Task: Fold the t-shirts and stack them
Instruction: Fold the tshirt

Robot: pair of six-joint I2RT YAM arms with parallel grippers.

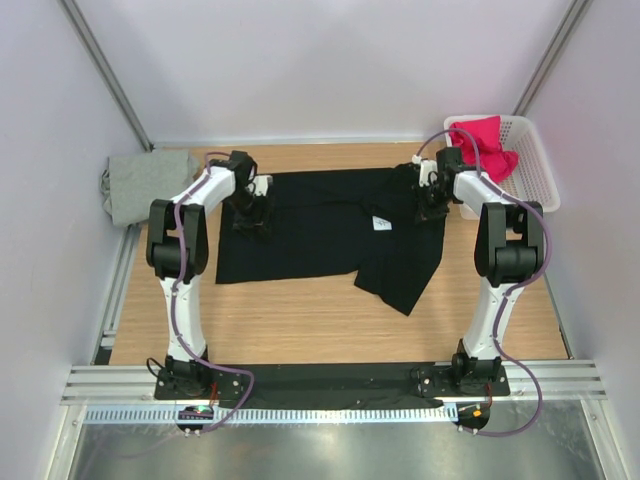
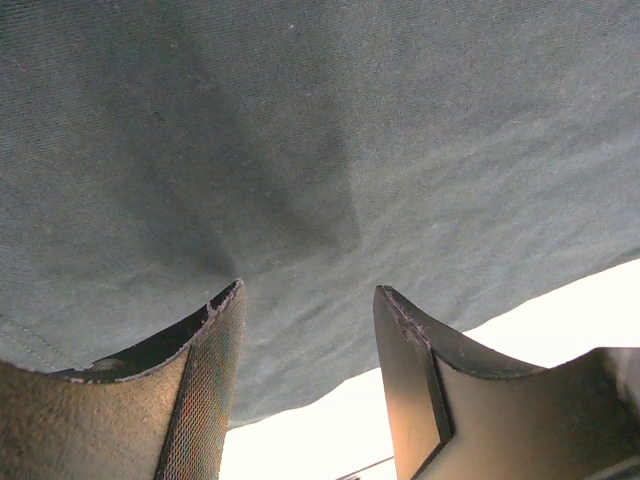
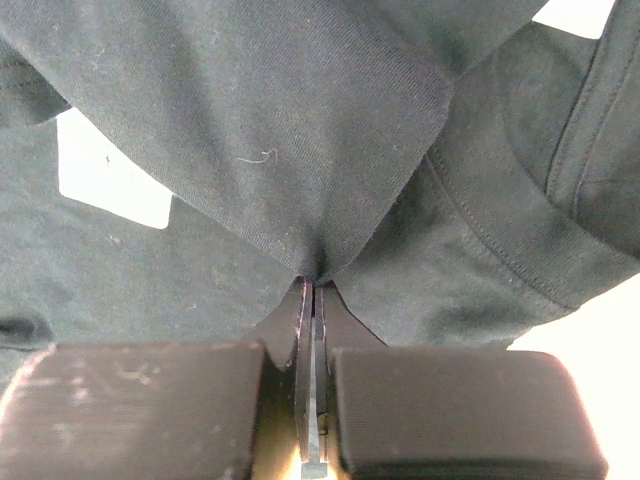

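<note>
I'm folding the large black cloth t-shirt point(image 1: 300, 235): right end effector point(image 3: 314, 292) pinches it, left end effector point(image 2: 308, 305) gapes; I reckon it grips next.

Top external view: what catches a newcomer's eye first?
The black t-shirt sprawls across the table, with the right gripper pinching a fold of it and the left gripper open over its left end. A magenta-red shirt sits in the white basket far right; a grey shirt lies far left.

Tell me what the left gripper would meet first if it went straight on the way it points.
The black t-shirt: its cloth fills the wrist view ahead of the left gripper, jaws open. How near is unclear.
</note>
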